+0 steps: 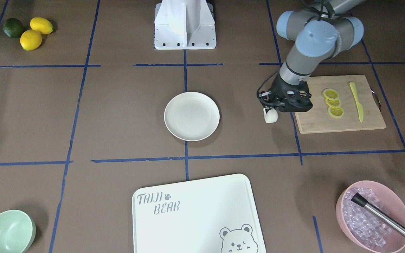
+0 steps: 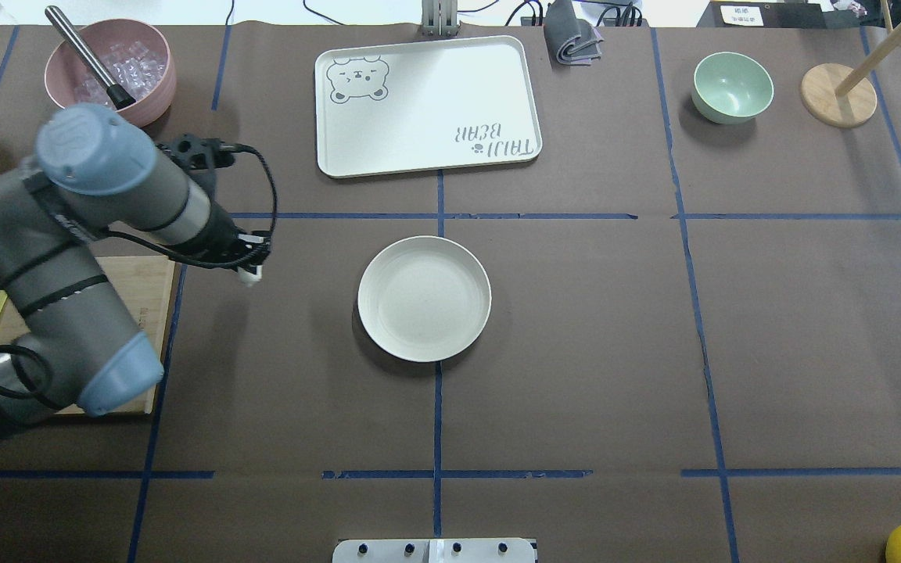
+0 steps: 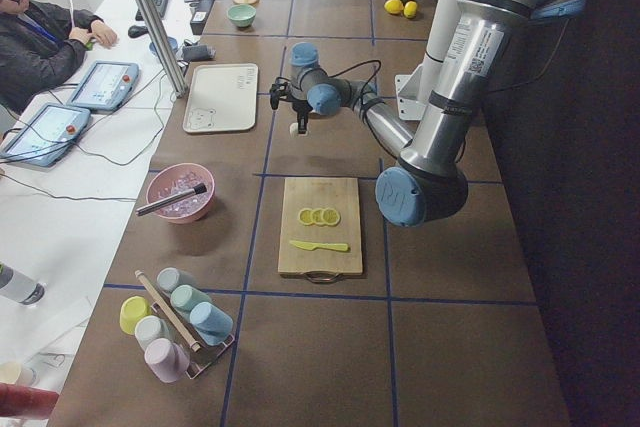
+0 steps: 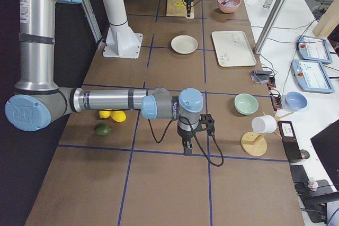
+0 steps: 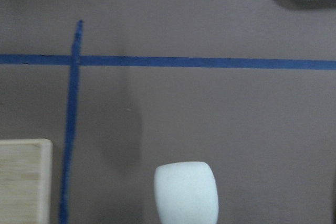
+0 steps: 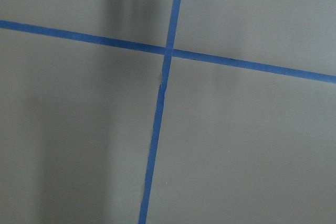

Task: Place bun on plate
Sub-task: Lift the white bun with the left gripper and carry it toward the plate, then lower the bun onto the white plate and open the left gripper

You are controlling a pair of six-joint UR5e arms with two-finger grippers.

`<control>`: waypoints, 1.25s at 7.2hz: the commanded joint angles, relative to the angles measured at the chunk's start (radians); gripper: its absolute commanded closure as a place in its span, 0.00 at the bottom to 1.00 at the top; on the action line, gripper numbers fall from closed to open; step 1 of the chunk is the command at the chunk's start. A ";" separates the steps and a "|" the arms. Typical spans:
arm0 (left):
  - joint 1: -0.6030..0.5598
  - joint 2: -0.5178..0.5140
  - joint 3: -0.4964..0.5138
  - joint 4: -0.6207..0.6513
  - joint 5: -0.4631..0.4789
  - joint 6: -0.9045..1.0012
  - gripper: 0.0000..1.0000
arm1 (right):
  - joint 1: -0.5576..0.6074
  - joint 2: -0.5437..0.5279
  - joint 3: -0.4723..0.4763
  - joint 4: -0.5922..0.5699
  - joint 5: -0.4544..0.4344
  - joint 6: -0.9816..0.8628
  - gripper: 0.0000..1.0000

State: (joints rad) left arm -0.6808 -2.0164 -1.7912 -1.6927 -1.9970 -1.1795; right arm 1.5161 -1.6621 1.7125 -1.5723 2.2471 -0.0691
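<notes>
The bun, small, white and rounded, hangs under my left gripper, whose fingers are shut on it well above the brown table. It shows at the bottom of the left wrist view as the bun, and in the overhead view as the bun. The round cream plate lies with nothing on it at the table's middle, well apart from the bun, also seen as the plate. My right gripper hovers far off over a tape crossing; I cannot tell whether it is open or shut.
A wooden cutting board with lemon slices and a yellow knife lies beside the left gripper. A white tray, a pink bowl of ice, a mint bowl and lemons sit around the edges.
</notes>
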 commanded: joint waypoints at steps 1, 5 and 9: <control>0.162 -0.234 0.118 0.064 0.145 -0.208 0.78 | -0.001 -0.001 -0.002 0.000 0.000 0.000 0.00; 0.257 -0.393 0.362 -0.007 0.224 -0.261 0.50 | -0.001 -0.001 -0.004 0.000 0.003 0.000 0.00; 0.184 -0.359 0.281 0.027 0.113 -0.177 0.00 | -0.001 0.004 -0.004 0.000 0.003 0.000 0.00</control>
State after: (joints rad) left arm -0.4550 -2.4005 -1.4658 -1.6840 -1.8078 -1.4099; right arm 1.5156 -1.6591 1.7088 -1.5723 2.2503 -0.0690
